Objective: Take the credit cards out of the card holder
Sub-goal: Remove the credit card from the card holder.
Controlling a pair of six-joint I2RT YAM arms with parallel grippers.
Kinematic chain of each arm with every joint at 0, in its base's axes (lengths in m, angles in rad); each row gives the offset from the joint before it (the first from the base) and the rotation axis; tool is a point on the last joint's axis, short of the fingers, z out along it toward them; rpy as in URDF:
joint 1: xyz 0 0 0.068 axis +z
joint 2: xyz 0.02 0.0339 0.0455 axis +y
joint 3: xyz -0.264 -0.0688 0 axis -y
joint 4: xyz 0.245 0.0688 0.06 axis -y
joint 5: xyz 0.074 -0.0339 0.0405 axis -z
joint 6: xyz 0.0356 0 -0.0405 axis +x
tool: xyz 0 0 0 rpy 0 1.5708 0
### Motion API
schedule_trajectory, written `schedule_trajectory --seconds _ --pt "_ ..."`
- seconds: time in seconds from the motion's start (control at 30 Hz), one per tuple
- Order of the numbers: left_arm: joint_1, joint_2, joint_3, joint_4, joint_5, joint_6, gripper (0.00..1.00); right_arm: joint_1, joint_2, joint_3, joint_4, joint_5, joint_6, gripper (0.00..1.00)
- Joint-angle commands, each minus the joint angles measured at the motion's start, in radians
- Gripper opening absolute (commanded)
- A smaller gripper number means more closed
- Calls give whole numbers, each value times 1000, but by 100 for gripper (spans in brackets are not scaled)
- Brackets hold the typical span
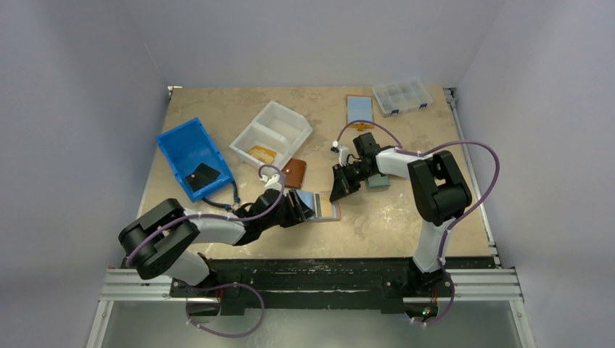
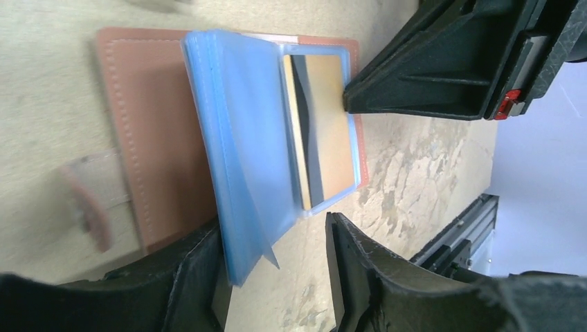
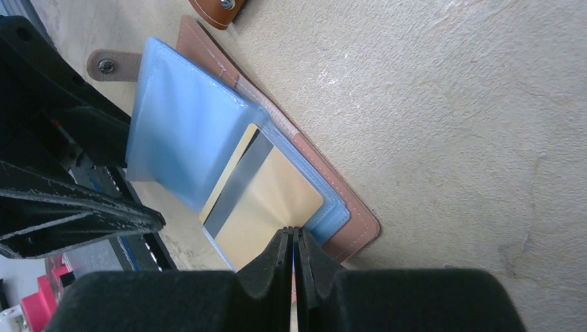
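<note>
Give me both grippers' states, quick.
Left gripper: open, loosely straddling the translucent blue plastic sleeves, not clamped.
Right gripper: shut on the edge of the gold black-striped card.

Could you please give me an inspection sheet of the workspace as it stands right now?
Surface: tan mottled table, no spills seen.
Job's things: card holder lies open with its blue sleeves lifted; a gold card with a dark stripe sits in one sleeve.
Clutter: blue bin, white bin, brown pouch, clear organiser box, light-blue clipboard near the far edge.
Grippers: left gripper open, straddling the sleeves' corner; right gripper closed at the gold card's edge, pinch unclear.
Cables: purple cables loop off both arms, away from the holder.
Surroundings: plain pale walls; nothing else seen.
</note>
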Motion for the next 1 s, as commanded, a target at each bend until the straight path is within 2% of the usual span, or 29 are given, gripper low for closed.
schedule_trajectory --seconds 0.0,0.2,0.3,0.4,0.5,0.63,0.77,0.97 --pt "10 -97 -22 -265 -113 62 53 8 39 -10 -20 151 -35 12" --pt "9 -333 16 -497 -195 108 57 16 40 -5 -25 140 -39 12" --pt "10 -447 25 -504 -169 157 59 20 34 -3 -28 135 -41 12" --pt "10 -491 14 -386 -76 188 65 22 31 -2 -30 125 -44 12" --pt "9 -421 12 -243 16 186 71 23 29 1 -34 122 -50 13" --pt "11 -237 45 -84 93 172 71 23 22 1 -36 119 -54 13" --pt "43 -85 68 28 132 150 60 23 16 0 -37 116 -58 13" --pt "73 5 74 136 171 123 49 23 17 1 -39 108 -59 13"
